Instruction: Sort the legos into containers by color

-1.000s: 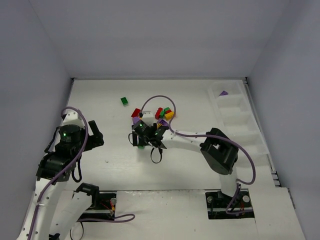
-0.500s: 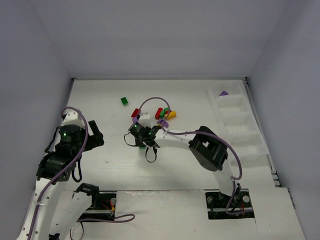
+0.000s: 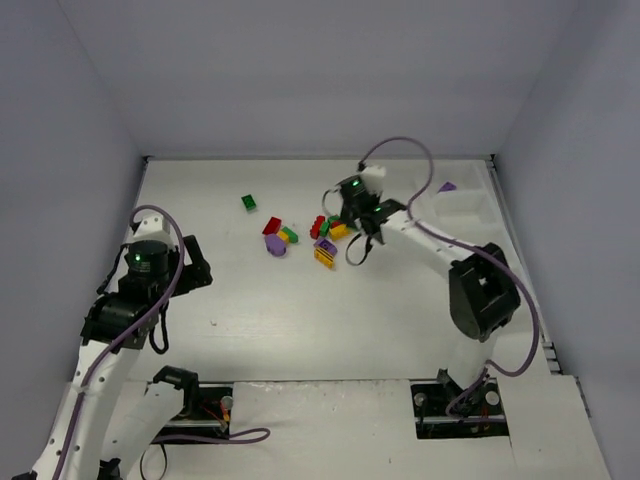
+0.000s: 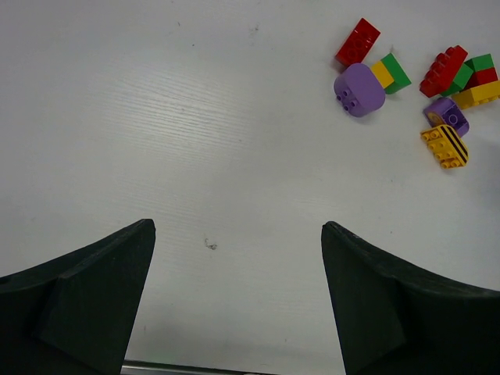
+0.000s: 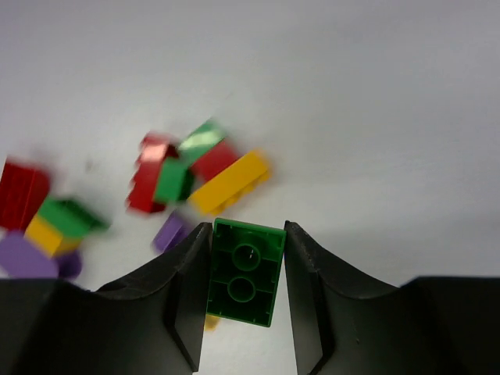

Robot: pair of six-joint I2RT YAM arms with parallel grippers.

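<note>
Left fingers [image 4: 237,234]: released, spread wide, nothing between them, over a bare stretch of the desk [image 3: 300,320]. Lone green lego [image 3: 248,202]: lying apart from the others, toward the far left of the desk. Small group just right of it: red lego [image 4: 358,42], yellow-and-green piece [image 4: 390,73] and rounded purple piece [image 4: 358,90], close together. Main cluster, further right: red lego [image 4: 443,70], green-and-red pieces [image 4: 474,69], long yellow lego [image 4: 478,94], purple lego [image 4: 447,116], and a yellow lego with black stripes [image 4: 444,146] at its near edge. Right fingers [image 5: 248,230]: clenched on a green lego [image 5: 246,272], held above the desk by the main cluster. Containers [image 3: 475,215]: row along the right edge of the desk; one purple lego [image 3: 447,186] lies in the far compartment.
</note>
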